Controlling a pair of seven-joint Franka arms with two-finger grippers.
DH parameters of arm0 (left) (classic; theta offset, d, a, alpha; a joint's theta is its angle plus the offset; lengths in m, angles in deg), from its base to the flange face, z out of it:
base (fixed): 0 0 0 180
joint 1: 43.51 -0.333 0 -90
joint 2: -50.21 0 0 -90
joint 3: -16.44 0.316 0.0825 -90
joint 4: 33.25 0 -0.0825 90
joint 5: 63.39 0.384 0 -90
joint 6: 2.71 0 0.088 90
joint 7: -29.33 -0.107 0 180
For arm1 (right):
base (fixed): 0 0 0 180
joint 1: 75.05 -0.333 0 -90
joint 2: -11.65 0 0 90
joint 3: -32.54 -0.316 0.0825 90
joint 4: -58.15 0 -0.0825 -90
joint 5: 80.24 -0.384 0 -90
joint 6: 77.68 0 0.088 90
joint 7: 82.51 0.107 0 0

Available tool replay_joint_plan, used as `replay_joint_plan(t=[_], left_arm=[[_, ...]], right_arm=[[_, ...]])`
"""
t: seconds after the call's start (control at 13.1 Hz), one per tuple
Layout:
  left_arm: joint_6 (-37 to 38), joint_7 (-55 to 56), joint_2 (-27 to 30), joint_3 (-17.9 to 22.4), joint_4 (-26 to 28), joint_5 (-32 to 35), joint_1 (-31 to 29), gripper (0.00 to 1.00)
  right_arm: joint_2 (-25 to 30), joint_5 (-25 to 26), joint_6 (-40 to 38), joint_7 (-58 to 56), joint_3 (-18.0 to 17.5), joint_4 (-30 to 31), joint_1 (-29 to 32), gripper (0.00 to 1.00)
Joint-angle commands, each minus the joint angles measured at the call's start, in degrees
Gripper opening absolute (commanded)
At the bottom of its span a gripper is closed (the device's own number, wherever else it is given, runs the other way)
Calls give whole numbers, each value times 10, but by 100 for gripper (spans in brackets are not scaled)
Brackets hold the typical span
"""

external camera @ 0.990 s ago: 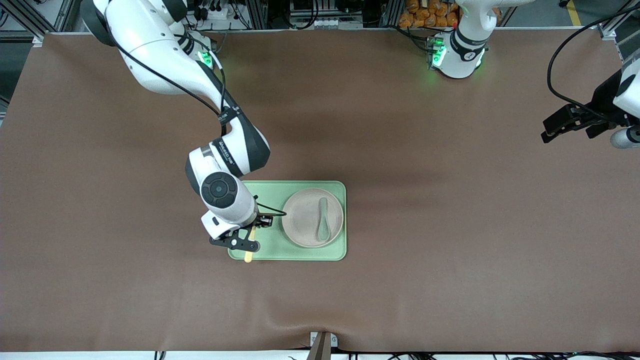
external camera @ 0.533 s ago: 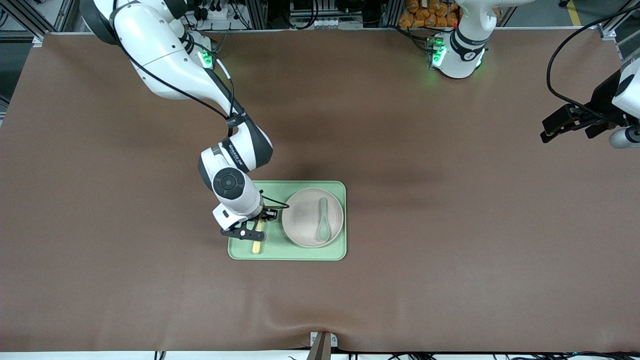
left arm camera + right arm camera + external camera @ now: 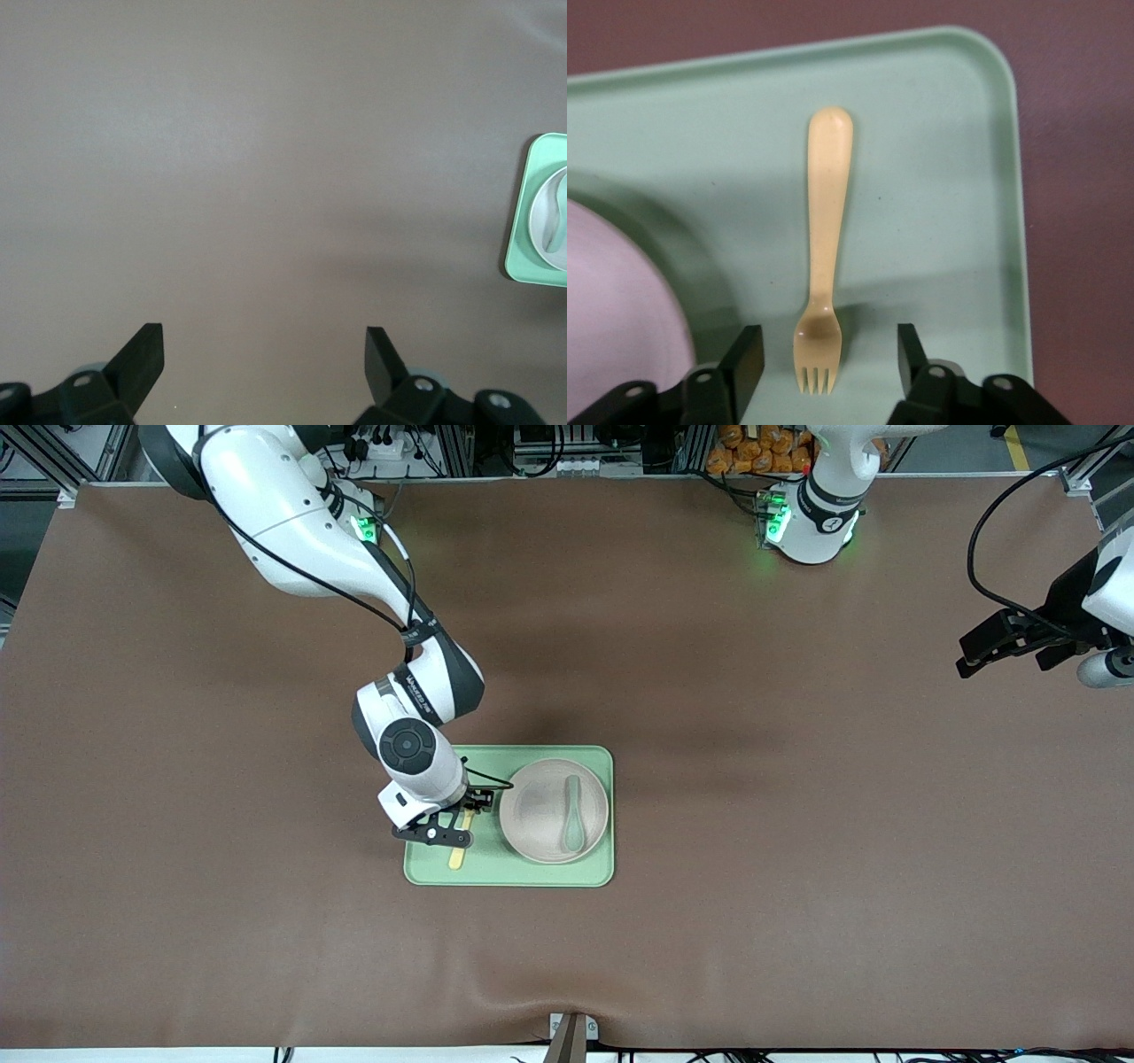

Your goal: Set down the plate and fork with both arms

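Front view, read across from the right arm's end of the table. The right gripper (image 3: 450, 834) hangs low over the light-green tray (image 3: 532, 875), at the tray's end toward the right arm. Its jaws stand apart, one on either side of the tine end of the pale-yellow fork (image 3: 458, 852), and touch nothing. In the right wrist view the fork (image 3: 824, 257) lies flat on the tray floor (image 3: 939, 177), free of both fingers (image 3: 744, 359), with its handle pointing toward the front camera.

Beside the fork, toward the left arm's end of the tray, rests the speckled beige plate (image 3: 536, 815), which carries a muted-green spoon (image 3: 570, 819). Fork and plate lie near each other but apart.

The left gripper (image 3: 1005, 642) waits above bare tabletop at the left arm's end, well apart from the tray, with its jaws spread wide and empty (image 3: 261, 354).

By this layout, the step in hand appears to be the release of the fork. To complete it well, the right gripper should rise straight up with its jaws parted, so that neither finger drags the tines or nudges the fork against the plate's rim. Any sideways travel should be postponed until the fingers clear the tray's raised edge.
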Motion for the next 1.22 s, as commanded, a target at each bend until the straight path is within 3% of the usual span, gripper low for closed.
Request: replay_joint_plan(t=[0.0,0.61,0.91,1.14], left_arm=[[5,-9,1,-4,-2,11,-4,100],[5,-9,2,-5,-1,11,-4,100],[5,-9,1,-5,0,10,-4,100],[5,-9,1,-5,0,11,-3,100]], right_arm=[[72,-1,-48,-23,-3,14,31,100],[231,-4,-261,-132,1,4,139,100],[305,-7,-273,-189,0,46,196,100],[383,-8,-235,-203,-1,134,229,100]])
